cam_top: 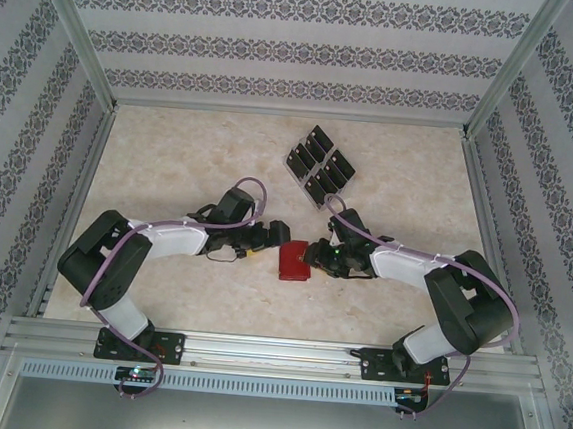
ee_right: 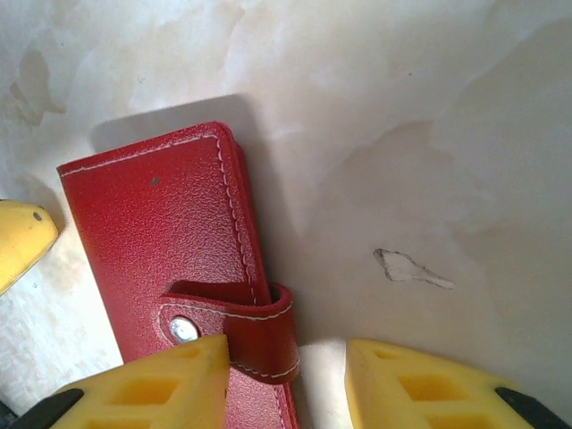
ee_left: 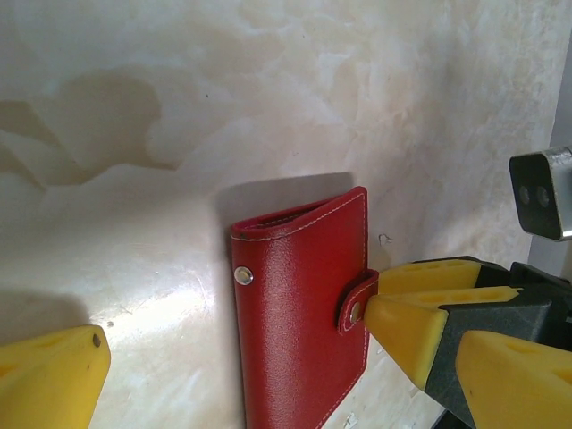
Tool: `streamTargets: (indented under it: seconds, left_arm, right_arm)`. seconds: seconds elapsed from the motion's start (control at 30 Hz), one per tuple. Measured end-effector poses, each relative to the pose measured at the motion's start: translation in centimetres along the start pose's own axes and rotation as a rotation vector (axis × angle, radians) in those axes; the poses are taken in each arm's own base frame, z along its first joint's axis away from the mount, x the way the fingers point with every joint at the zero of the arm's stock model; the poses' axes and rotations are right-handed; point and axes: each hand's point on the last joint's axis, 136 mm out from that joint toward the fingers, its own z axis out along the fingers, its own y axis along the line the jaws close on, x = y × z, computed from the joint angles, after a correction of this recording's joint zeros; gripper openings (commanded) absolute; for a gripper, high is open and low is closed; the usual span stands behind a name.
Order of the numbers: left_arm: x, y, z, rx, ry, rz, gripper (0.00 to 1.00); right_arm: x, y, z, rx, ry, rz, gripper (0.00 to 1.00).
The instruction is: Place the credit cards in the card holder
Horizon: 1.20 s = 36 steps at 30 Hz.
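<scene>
The red card holder (cam_top: 290,261) lies closed on the marble table between both grippers. My left gripper (cam_top: 277,236) is open wide, and in the left wrist view the card holder (ee_left: 299,331) lies between its yellow fingers (ee_left: 54,371). My right gripper (ee_right: 286,353) is open and straddles the snap tab (ee_right: 264,326). Its left finger rests on the card holder (ee_right: 161,223) by the snap, and its right finger stands clear of the tab. The right gripper's fingers (ee_left: 407,317) meet the tab in the left wrist view. The black credit cards (cam_top: 321,164) stand in a clear rack behind.
The clear slotted rack (cam_top: 303,176) sits at the back middle of the table. Aluminium frame rails (cam_top: 76,206) border the table on both sides and at the back. A small chip (ee_right: 411,268) marks the surface right of the card holder.
</scene>
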Motion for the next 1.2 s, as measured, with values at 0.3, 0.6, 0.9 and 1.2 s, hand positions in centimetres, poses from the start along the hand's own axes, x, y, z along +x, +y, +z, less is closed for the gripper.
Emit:
streamTargets:
  seconds: [0.3, 0.6, 0.9, 1.2]
  left_arm:
    - [0.0, -0.1, 0.0, 0.005, -0.003, -0.002, 1.0]
    - [0.0, 0.0, 0.2, 0.001, 0.0, -0.004, 1.0]
    - [0.1, 0.1, 0.4, 0.001, 0.004, -0.005, 1.0]
    - [0.0, 0.1, 0.4, 0.001, 0.005, -0.009, 1.0]
  right_arm:
    - [-0.3, 2.7, -0.3, -0.064, -0.025, -0.065, 0.48]
    - [-1.0, 3.5, -0.5, -0.076, -0.054, -0.084, 0.53]
    - [-1.0, 2.2, 0.8, -0.032, -0.043, -0.069, 0.55]
    - [-1.0, 1.9, 1.2, -0.024, -0.029, -0.054, 0.38]
